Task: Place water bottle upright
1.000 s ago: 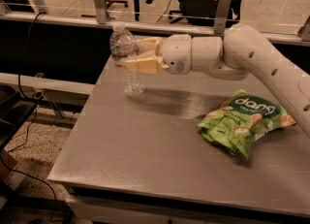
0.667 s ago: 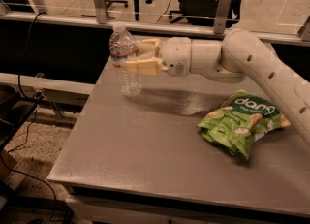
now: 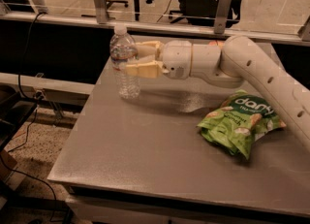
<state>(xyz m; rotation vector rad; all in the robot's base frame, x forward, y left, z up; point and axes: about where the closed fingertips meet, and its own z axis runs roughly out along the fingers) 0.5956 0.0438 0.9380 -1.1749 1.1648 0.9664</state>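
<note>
The water bottle [image 3: 124, 65] is clear and ribbed with a white cap. It stands upright near the left side of the grey table [image 3: 145, 150], and its base seems to rest on the top. My gripper [image 3: 132, 58] reaches in from the right at the height of the bottle's upper body. Its cream fingers [image 3: 144, 69] sit on either side of the bottle and are opening. The white arm [image 3: 242, 65] stretches back to the right edge of the view.
A green chip bag [image 3: 240, 121] lies on the table's right side, under the arm. A rail with metal posts [image 3: 99, 1] runs behind the table, with office chairs beyond it. Cables [image 3: 24, 136] and floor lie to the left.
The bottle and gripper have shifted very slightly left and down. The gripper has begun to open around the bottle, and the chip bag has not moved.
</note>
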